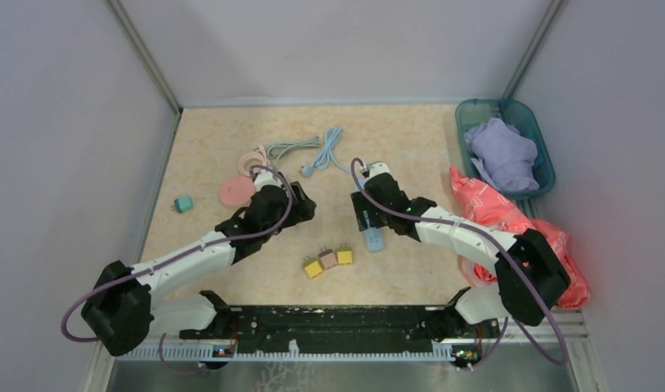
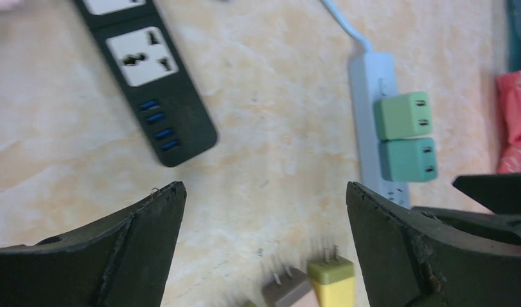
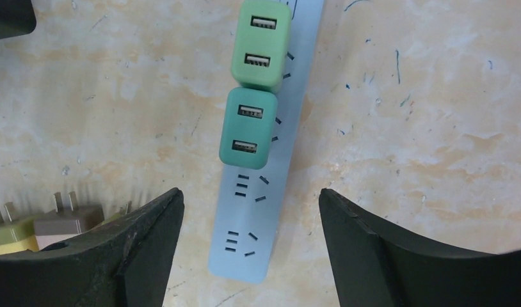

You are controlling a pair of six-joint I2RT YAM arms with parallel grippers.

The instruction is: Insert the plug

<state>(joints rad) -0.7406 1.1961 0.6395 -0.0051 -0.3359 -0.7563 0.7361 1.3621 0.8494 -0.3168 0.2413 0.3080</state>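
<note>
**Plugs loose on the tabletop, both claws wide open**

So the three loose plugs (image 1: 328,260) lie in a short row on the tabletop (image 1: 411,147). They're boxy little cubes, two yellow with a brownish one between, metal prongs pointing away from the arms. Neither claw has one.

Just beside them lies the pale blue power strip (image 3: 258,243), a flat, smooth plastic bar. A light green adapter (image 3: 261,45) and a teal adapter (image 3: 248,128) sit plugged into it, touching each other, both rounded blocks with two USB ports. The slotted sockets toward the strip's end are free.

The right claw (image 3: 250,195) hangs over that free end, fingers spread wide, gripping nothing. The left claw (image 2: 265,187) is spread too, over bare tabletop between the black power strip (image 2: 162,109) and the blue one.

The surface is mottled beige, stone-look, with a few scuffs. Further out: a lone teal plug (image 1: 182,204), a pink disc (image 1: 236,192), coiled cables (image 1: 325,151), a teal basket (image 1: 462,122) holding lilac cloth (image 1: 502,155), and a crinkly red bag (image 1: 493,208).
</note>
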